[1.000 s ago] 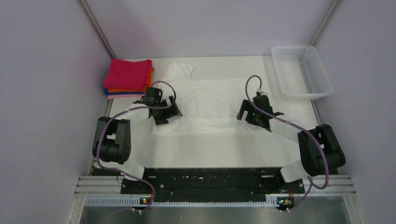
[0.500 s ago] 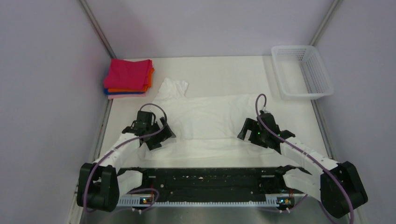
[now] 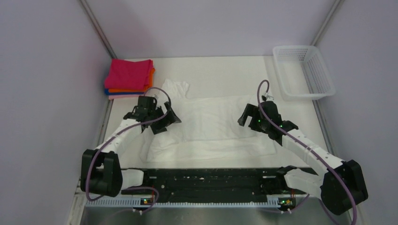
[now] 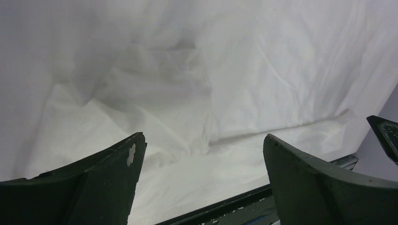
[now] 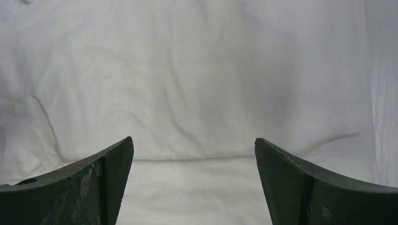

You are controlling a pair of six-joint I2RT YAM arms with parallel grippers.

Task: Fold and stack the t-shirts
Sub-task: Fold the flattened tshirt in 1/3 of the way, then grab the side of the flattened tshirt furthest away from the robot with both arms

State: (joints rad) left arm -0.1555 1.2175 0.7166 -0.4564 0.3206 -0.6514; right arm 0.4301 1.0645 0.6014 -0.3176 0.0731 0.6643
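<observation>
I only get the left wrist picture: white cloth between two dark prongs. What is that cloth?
Observer: A white t-shirt, lying spread across the middle of the table.
Operator: Are there any other clothes?
Observer: Yes, a stack of folded shirts, magenta on top, sits in the far left corner.
Operator: And the other arm?
Observer: Its right end effector hangs open over the shirt's right part, gripping nothing.
</observation>
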